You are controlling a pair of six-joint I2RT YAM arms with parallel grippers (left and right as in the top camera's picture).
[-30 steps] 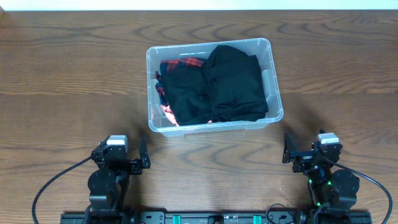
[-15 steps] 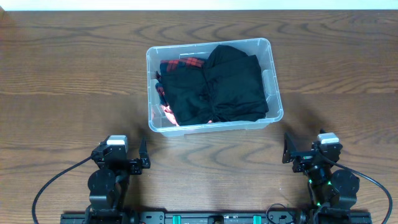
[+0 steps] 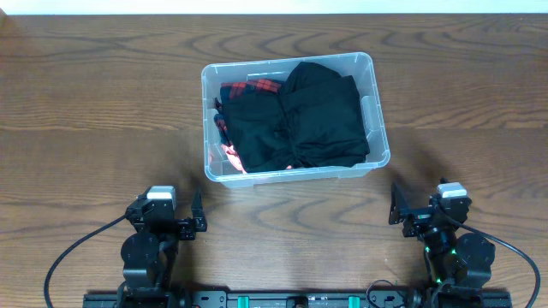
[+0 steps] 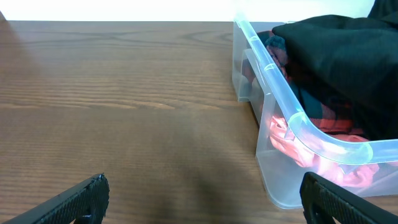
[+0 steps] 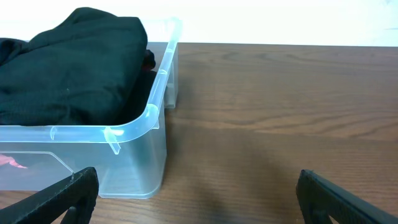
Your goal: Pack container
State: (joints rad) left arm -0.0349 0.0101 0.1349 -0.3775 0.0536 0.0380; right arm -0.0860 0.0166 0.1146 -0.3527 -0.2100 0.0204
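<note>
The container [image 3: 257, 62] sits mid-way across the desk [image 3: 103, 111], heaped with black clothing [image 3: 321, 111] over a red plaid garment [image 3: 253, 86], so packing looks about finished. The left pincer [image 4: 202, 198] and right pincer [image 5: 196, 190] gape wide and empty, parked well short of it. The left wrist view shows pink fabric [image 4: 289, 140] pressed against the clear wall; the right wrist view shows mostly black.

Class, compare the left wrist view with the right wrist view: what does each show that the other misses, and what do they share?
Left wrist only: red plaid fabric under the black clothing, and the left gripper, open. Right wrist only: the right gripper, open, and the right near corner of the container. Both: the clear container, black clothing heaped above its rim, and the wooden table.
</note>
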